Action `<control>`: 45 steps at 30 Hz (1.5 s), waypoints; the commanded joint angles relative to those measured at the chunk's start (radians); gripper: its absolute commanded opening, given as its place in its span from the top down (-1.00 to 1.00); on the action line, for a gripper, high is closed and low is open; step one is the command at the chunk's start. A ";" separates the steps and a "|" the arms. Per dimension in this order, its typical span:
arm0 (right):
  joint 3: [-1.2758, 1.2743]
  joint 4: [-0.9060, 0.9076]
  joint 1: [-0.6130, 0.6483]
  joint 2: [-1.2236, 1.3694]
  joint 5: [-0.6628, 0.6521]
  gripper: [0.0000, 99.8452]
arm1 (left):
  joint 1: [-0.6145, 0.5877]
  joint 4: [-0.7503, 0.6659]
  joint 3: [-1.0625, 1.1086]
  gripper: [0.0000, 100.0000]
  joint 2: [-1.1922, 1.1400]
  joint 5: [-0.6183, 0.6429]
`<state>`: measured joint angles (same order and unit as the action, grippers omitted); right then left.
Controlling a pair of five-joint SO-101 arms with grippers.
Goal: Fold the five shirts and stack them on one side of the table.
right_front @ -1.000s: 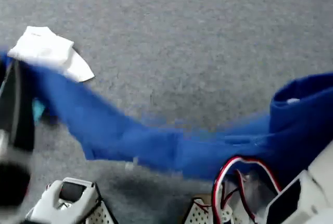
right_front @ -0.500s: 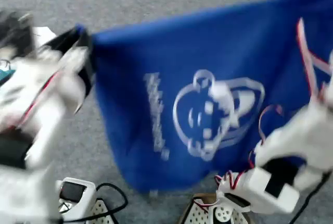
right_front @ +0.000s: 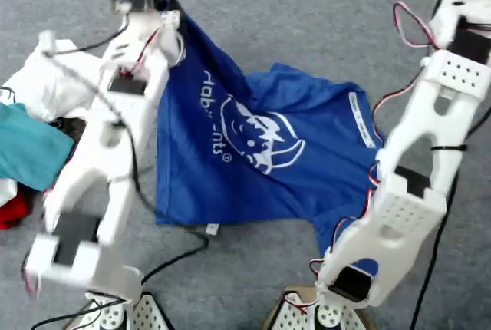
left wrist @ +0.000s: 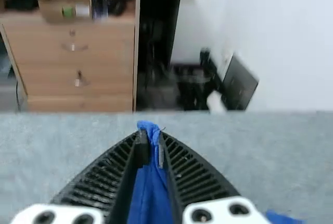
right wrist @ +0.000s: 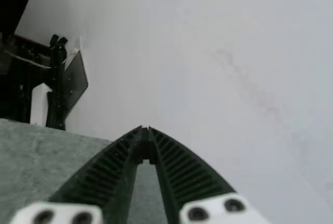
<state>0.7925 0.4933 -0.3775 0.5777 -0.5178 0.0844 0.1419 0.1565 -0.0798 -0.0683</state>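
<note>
On the table [right_front: 322, 38] the blue shirt [right_front: 299, 169] has dropped, left fingers [left wrist: 179, 166] gripping it.

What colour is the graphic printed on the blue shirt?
White graphic on the blue fabric shirt; clearest in the high view.

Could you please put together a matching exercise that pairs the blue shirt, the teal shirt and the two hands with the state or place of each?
Things:
1. blue shirt
2. teal shirt
3. left hand
4. right hand

States or places:
A. shut, with nothing between its fingers
B. mostly spread on the table, print facing up, one corner lifted
C. bunched at the table's edge on the left arm's side
D. clamped on blue cloth

Pairs: 1-B, 2-C, 3-D, 4-A
</note>
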 commanded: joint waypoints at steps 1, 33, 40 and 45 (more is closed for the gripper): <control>0.073 0.083 0.035 0.030 -0.014 1.00 | -0.006 0.221 -0.313 0.96 -0.186 -0.002; 0.077 1.189 0.257 0.351 -0.500 0.96 | -0.160 1.620 -1.401 0.55 -0.682 0.071; 0.188 1.229 0.202 0.421 -0.503 1.00 | -0.121 1.620 -1.326 0.75 -0.570 0.064; 0.194 1.280 0.145 0.421 -0.565 1.00 | 0.031 1.613 -0.950 0.95 -0.483 0.055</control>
<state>0.9475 1.7377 -0.1933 1.0104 -1.0334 0.0245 1.7484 -0.9912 -0.6444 -0.0069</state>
